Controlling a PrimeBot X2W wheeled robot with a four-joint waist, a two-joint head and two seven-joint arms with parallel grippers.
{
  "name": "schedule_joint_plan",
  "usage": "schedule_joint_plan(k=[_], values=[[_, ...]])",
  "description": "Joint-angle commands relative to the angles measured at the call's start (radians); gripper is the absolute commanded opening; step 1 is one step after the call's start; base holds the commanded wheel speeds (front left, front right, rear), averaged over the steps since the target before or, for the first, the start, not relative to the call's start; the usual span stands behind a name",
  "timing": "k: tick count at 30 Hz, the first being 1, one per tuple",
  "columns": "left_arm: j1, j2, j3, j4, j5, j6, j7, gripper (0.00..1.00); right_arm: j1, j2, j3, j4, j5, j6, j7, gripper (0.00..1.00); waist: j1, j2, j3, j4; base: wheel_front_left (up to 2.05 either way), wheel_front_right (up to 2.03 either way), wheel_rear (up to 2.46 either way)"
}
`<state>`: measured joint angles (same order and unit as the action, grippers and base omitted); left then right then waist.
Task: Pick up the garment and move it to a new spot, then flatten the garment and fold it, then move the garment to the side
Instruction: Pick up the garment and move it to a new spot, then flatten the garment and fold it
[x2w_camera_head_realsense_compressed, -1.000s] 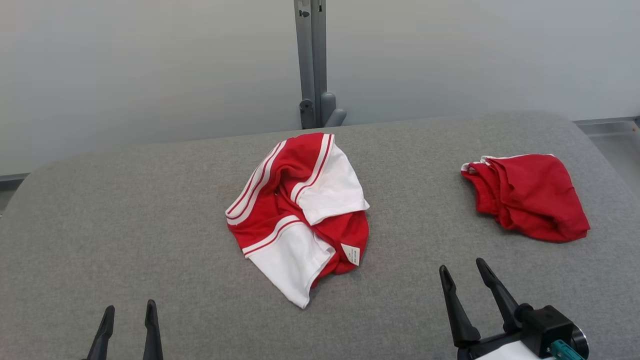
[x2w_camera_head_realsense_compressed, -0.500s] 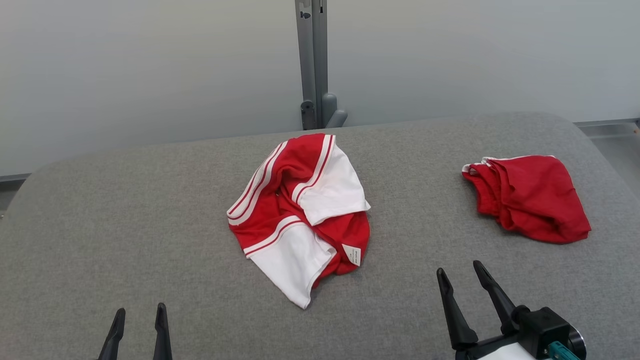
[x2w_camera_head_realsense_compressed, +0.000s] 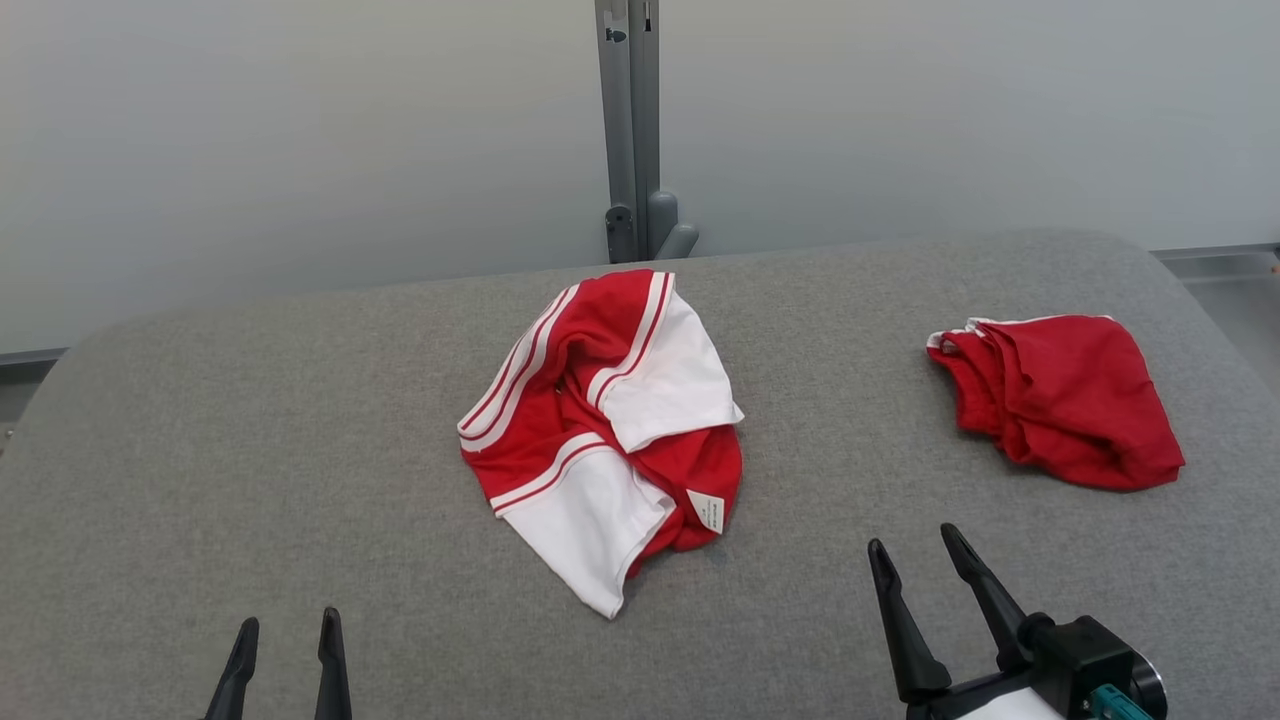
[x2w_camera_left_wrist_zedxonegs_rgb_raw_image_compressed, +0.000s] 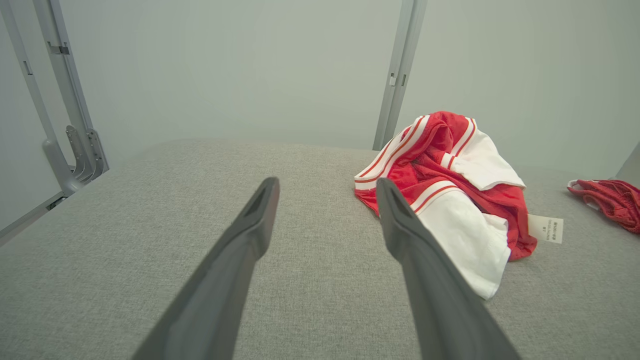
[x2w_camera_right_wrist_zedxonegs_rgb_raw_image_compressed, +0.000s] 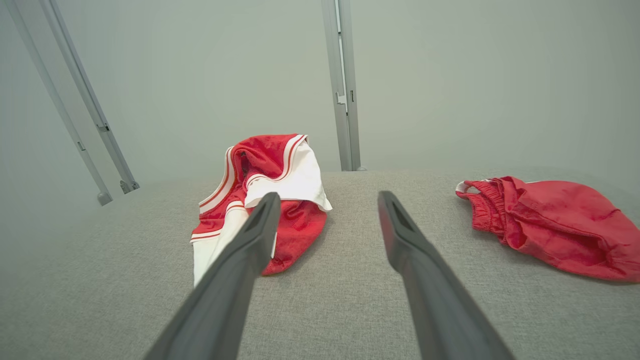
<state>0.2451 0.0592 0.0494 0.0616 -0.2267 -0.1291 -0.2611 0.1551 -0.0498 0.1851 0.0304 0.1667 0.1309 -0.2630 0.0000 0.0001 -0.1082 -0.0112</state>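
A crumpled red garment (x2w_camera_head_realsense_compressed: 600, 430) with white panels, white stripes and a small white label lies mid-table; it also shows in the left wrist view (x2w_camera_left_wrist_zedxonegs_rgb_raw_image_compressed: 450, 190) and the right wrist view (x2w_camera_right_wrist_zedxonegs_rgb_raw_image_compressed: 270, 170). My left gripper (x2w_camera_head_realsense_compressed: 288, 620) is open at the lower left, near the front edge, well short of the garment. From its own camera the left gripper (x2w_camera_left_wrist_zedxonegs_rgb_raw_image_compressed: 327, 181) holds nothing and the garment lies ahead to its right. My right gripper (x2w_camera_head_realsense_compressed: 912, 538) is open at the lower right, empty, right of the garment's near end; the wrist camera shows the right gripper (x2w_camera_right_wrist_zedxonegs_rgb_raw_image_compressed: 329, 195) empty too.
A second, plain red garment (x2w_camera_head_realsense_compressed: 1060, 400) lies bunched at the table's right, also seen as the plain red garment (x2w_camera_right_wrist_zedxonegs_rgb_raw_image_compressed: 555, 220). The grey fabric table (x2w_camera_head_realsense_compressed: 300, 400) has rounded far corners. A grey metal post (x2w_camera_head_realsense_compressed: 630, 130) stands behind the far edge against a pale wall.
My left gripper has edged to the right. The right gripper has drawn back slightly. The head view has shifted a little; both garments lie as before.
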Motion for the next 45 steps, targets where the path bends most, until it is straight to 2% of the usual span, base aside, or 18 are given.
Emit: schedule_joint_plan(k=[1,6,11,16,27,29,30,36,45], values=[[0.005,0.0,-0.003,0.001,0.008,-0.003,-0.003,1.0,0.011,-0.002,0.003,-0.002,0.0,-0.001,-0.004,1.0,0.0,-0.0001,0.002,0.0,0.0,0.0,0.0],[0.004,0.013,-0.017,0.012,0.008,-0.003,-0.003,1.0,0.008,-0.002,0.003,-0.006,0.0,-0.001,-0.004,1.0,0.0,-0.0001,0.016,0.002,0.0,0.0,0.0],[-0.044,0.027,-0.037,0.058,-0.041,-0.003,-0.003,1.0,-0.009,-0.002,0.003,-0.016,-0.01,-0.001,-0.004,1.0,0.0,-0.0001,0.052,0.005,0.0,0.0,0.0],[-0.12,0.044,-0.076,0.129,-0.176,-0.003,-0.003,1.0,-0.027,-0.002,0.024,-0.02,-0.028,0.0,-0.004,1.0,0.0,-0.0001,0.098,-0.006,0.0,0.0,0.0],[-0.428,0.172,-0.28,0.369,-0.399,-0.003,-0.003,1.0,-0.086,-0.002,0.044,-0.056,-0.058,-0.001,-0.004,1.0,0.0,-0.0001,0.254,-0.042,0.0,0.0,0.0],[-0.481,0.185,-0.325,0.415,-0.465,-0.003,0.004,1.0,-0.091,-0.002,0.048,-0.064,-0.06,0.0,-0.004,1.0,0.0,-0.0001,0.285,-0.051,0.0,0.0,0.0],[-0.481,0.185,-0.325,0.415,-0.465,-0.003,0.004,1.0,-0.091,-0.002,0.048,-0.064,-0.06,0.0,-0.004,1.0,0.0,-0.0001,0.285,-0.051,0.0,0.0,0.0],[-0.639,0.231,-0.433,0.521,-0.625,-0.003,0.101,1.0,-0.117,-0.002,0.061,-0.091,-0.069,-0.001,-0.004,1.0,0.0,-0.0001,0.366,-0.075,0.0,0.0,0.0],[-0.744,0.293,-0.596,0.578,-0.729,-0.003,0.178,1.0,-0.129,-0.002,0.067,-0.122,-0.072,-0.001,-0.004,1.0,0.0,-0.0001,0.424,-0.113,0.0,0.0,0.0]])
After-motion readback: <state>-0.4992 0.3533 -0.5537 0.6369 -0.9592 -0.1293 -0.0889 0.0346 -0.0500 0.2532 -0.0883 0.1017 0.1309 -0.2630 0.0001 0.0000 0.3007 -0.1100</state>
